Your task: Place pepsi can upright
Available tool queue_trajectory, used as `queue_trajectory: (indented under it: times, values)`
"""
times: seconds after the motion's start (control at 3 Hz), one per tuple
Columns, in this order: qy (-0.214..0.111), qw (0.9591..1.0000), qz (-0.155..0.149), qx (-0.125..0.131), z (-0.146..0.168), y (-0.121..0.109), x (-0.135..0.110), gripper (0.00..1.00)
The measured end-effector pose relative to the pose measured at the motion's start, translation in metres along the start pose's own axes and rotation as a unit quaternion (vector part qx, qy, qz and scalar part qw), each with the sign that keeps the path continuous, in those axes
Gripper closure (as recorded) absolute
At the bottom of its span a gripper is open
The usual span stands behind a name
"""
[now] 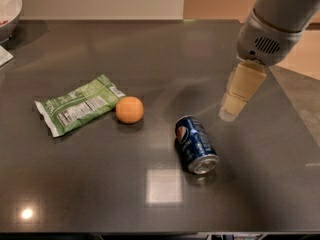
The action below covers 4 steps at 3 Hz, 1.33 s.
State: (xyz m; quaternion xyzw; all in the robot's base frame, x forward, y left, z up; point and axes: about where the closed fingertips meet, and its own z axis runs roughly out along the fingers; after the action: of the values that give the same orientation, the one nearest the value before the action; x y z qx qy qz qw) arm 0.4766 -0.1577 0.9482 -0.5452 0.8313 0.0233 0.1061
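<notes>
The pepsi can (195,143) lies on its side on the dark table (150,59), right of centre. It is dark blue with the round logo facing up and its silver end toward the front edge. My gripper (229,114) hangs from the grey arm at the upper right. Its pale fingers point down and left, above the table, a short way to the right of the can and behind it. It holds nothing and does not touch the can.
An orange (130,109) sits left of the can. A green snack bag (78,109) lies flat further left. A white bowl (9,9) stands at the far left corner. The table's right edge runs diagonally past the arm.
</notes>
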Motion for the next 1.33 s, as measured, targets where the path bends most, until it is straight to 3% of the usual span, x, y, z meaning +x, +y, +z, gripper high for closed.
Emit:
queue_trajectory:
  times: [0.33, 0.67, 1.0, 1.33]
  values:
    - [0.004, 0.9996, 0.026, -0.009, 0.007, -0.001, -0.012, 0.0]
    - [0.025, 0.9945, 0.101, -0.013, 0.022, 0.01, -0.056, 0.0]
    - [0.051, 0.9881, 0.145, 0.008, 0.028, 0.025, -0.07, 0.0]
    - [0.078, 0.9781, 0.19, 0.031, 0.039, 0.035, -0.074, 0.0]
